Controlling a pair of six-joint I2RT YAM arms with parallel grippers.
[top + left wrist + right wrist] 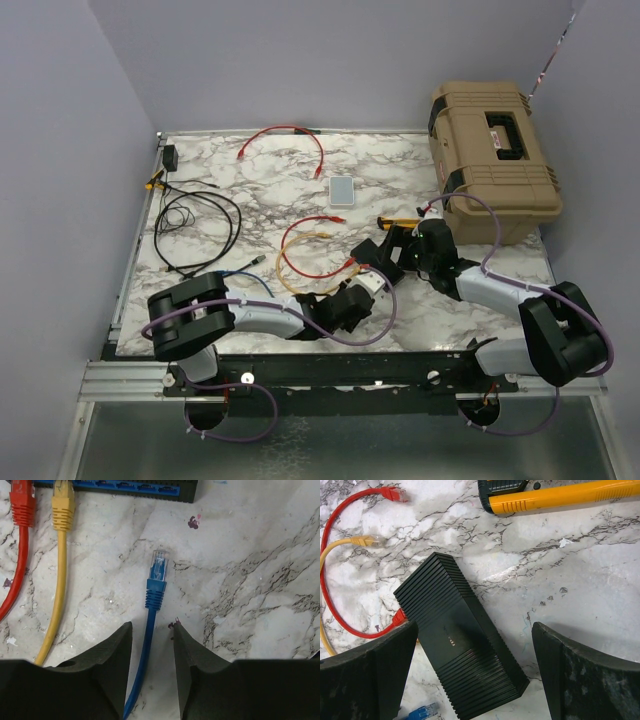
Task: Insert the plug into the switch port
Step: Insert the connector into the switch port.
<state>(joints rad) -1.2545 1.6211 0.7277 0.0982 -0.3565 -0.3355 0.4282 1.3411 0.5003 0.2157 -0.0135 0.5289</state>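
Reaching over a marble-patterned table (pixel 250 190), 2 robot arms meet near its middle. At far left a small black power adapter (pixel 170 157) sits by the back corner, with a loose black cable (pixel 185 215) coiled in front of it. The left gripper (pixel 152 627) stands partly open: its 2 black fingers (pixel 112 665) flank a blue cable (pixel 146 650) with a gap on each side, gripping nothing. The blue plug (pixel 159 567) lies on the marble just ahead of the fingertips, its clear tip pointing at the switch (pixel 135 489) but short of its blue socket row; it is not in a port. To its left, a red plug (pixel 22 505) and a yellow plug (pixel 64 507) reach the same row. A second red cable (pixel 285 140) arcs near the back edge, and a small grey-white box (pixel 341 191) rests mid-table. The right gripper (pixel 475 630) hangs wide open above the switch, a ribbed black box, with 1 finger on each side; whether either touches it cannot be told. A yellow-and-black tool (pixel 555 497) lies just beyond. At far right a tan hard case (pixel 490 150) stands at the back corner.
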